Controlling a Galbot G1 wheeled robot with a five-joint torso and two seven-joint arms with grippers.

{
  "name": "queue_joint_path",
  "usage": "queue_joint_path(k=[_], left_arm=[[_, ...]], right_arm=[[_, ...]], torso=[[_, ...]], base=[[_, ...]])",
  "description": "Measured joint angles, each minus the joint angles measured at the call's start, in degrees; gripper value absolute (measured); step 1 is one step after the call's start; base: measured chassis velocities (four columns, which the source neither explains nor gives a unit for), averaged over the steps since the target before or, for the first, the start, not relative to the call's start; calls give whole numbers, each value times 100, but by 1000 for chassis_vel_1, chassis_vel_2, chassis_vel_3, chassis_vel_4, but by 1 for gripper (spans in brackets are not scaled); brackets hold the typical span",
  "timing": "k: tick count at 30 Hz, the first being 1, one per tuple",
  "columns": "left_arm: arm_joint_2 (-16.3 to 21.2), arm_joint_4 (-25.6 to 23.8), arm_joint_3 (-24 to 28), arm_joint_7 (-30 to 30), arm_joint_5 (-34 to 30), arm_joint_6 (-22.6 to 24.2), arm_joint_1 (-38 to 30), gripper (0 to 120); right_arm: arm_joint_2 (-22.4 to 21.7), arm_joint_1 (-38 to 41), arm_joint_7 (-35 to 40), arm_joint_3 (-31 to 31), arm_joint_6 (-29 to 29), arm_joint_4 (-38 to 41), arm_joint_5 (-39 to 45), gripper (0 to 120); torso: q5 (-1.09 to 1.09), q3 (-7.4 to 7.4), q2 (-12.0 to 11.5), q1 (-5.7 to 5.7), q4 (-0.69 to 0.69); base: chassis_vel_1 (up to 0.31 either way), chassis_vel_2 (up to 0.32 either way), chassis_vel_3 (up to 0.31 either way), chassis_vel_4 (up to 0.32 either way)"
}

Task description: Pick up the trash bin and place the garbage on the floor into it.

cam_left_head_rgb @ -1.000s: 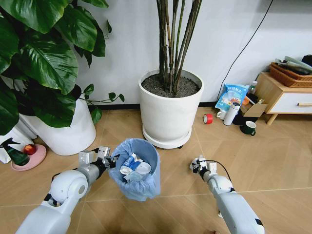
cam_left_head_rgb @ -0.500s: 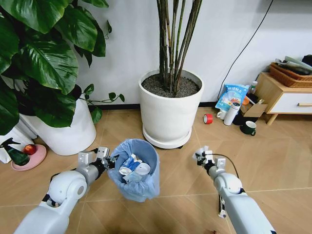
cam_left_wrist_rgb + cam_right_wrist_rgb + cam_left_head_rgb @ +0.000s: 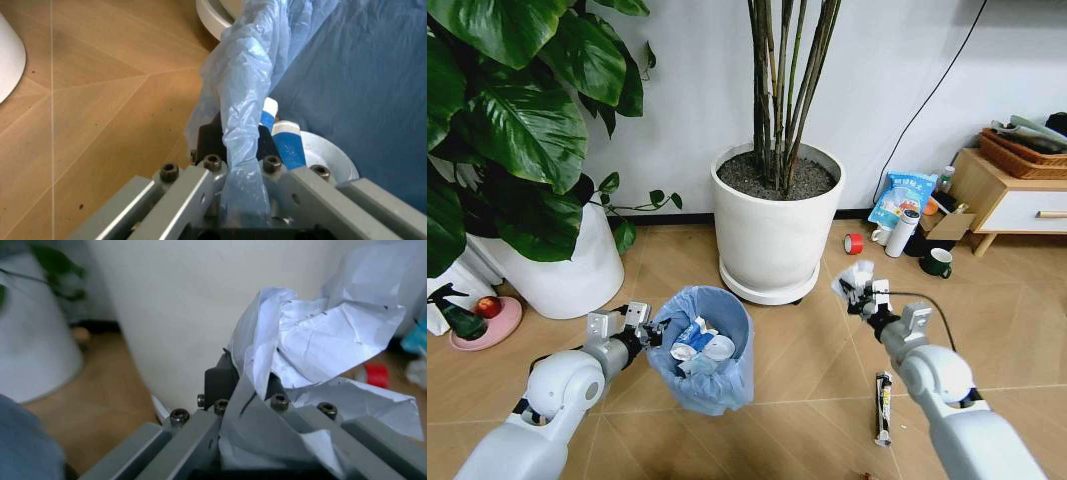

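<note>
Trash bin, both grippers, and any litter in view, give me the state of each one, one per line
Trash bin: held at its rim, already holding litter.
Left gripper: shut on the bin's bag-lined rim.
Right gripper: shut on a crumpled white paper, lifted off the floor.
Thin dark wrapper: lying flat on the floor.

2 white plant pots [image 3: 777, 235] stand against the wall. A red tape roll [image 3: 854, 243], a dark green mug [image 3: 938, 262] and what may be a snack bag [image 3: 902, 197] lie near a wooden cabinet [image 3: 1012, 200].

Head view downward; wrist views close on hands.
</note>
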Motion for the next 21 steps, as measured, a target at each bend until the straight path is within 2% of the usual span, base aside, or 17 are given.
queue_joint_path(k=[3,4,6,8,11,16,21], left_arm=[[39,59,84,1,-31,0,-117,0],[39,59,84,1,-31,0,-117,0],[62,134,163,0,-48,0,-243,0],[65,204,248,0,-65,0,-354,0],[57,254,345,1,-84,0,-464,0],[14,371,598,-10,-124,0,-699,0],[6,446,685,-15,-149,0,-821,0]], right_arm=[[-408,367,54,-255,-233,660,622,0],[-408,367,54,-255,-233,660,622,0],[-641,644,52,-487,-329,945,1147,0],[-834,938,48,-794,-384,1130,1702,0],[-950,1225,18,-1157,-431,1191,2130,0],[-921,1919,9,-2171,-444,982,2395,0],[-803,2239,30,-2734,-510,784,2373,0]], torso=[[-4,0,0,0,2],[-4,0,0,0,2],[1,0,0,0,2],[-3,0,0,0,2],[0,0,0,1,1],[0,0,0,1,1],[-1,1,0,1,2]], base=[[0,0,0,0],[0,0,0,0],[0,0,0,0],[0,0,0,0],[0,0,0,0],[0,0,0,0],[0,0,0,0]])
